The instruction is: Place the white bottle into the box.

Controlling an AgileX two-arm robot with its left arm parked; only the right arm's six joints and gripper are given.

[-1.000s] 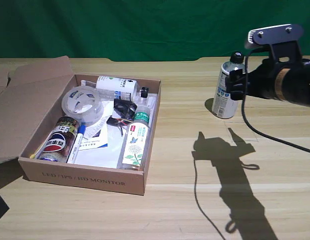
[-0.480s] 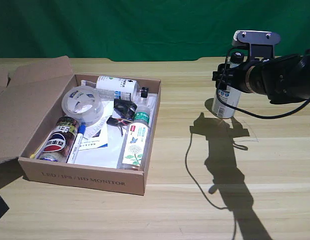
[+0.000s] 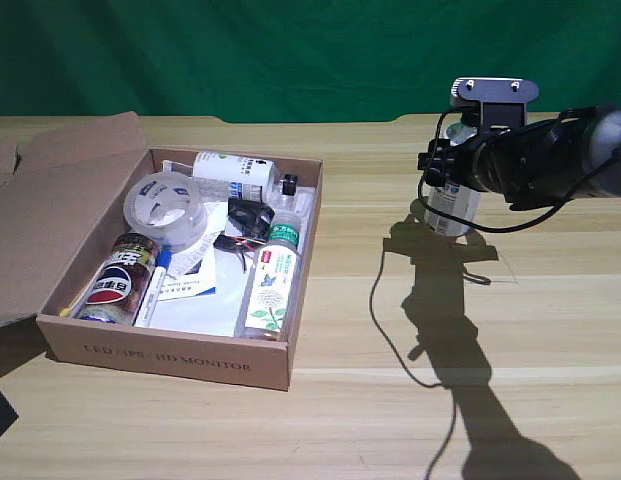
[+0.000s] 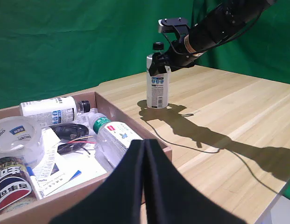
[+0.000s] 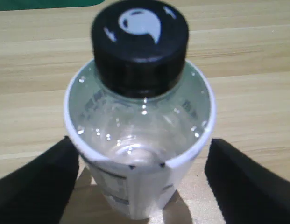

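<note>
While the white bottle stands upright on the wooden surface near its far edge, at the exterior view's right, it is flanked by the pincer of the right arm. In the right wrist view the bottle is seen from above, its black cap toward the camera, with one dark finger on either side of its body. The fingers are spread; a narrow gap shows between each one and the bottle's wall, so no pinch can be confirmed. In the left wrist view the bottle is seen resting with its base on the surface, the pincer level with its upper part.

The box is set well apart from the bottle, toward the exterior view's left, back from the front edge of the surface, with its flap folded outward. Inside it are laid a roll of clear tape, a Pepsi can, a slim clear bottle with a green cap, a shorter white-labelled bottle along the far wall, a blue-tipped marker and some papers. A shadow of the arm is cast across the surface toward the front edge.
</note>
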